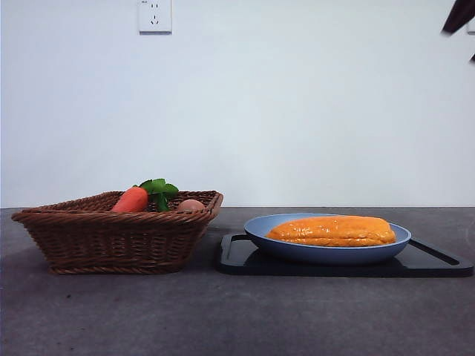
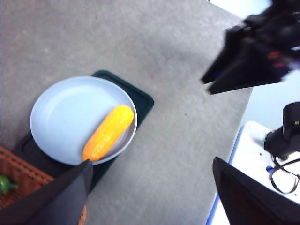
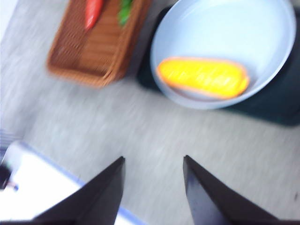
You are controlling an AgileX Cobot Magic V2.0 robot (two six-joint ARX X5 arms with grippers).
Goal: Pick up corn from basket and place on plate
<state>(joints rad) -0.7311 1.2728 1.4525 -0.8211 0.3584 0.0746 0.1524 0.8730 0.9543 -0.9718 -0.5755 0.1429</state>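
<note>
In the front view, the corn (image 1: pixel 332 231) lies flat on the plate (image 1: pixel 256 229) at lower right, beside the basket (image 1: pixel 111 237). In the left wrist view, the left gripper (image 2: pixel 152 185) is wide and empty. In the right wrist view, the right gripper (image 3: pixel 153 176) is apart and empty too, so I think lifting straight away, clear of the plate, is best.

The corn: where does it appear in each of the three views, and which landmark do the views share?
Front view: the corn lies in the plate, right of the basket.
Left wrist view: corn against the plate's rim.
Right wrist view: corn in the plate.
Shared landmark: the black tray.
</note>
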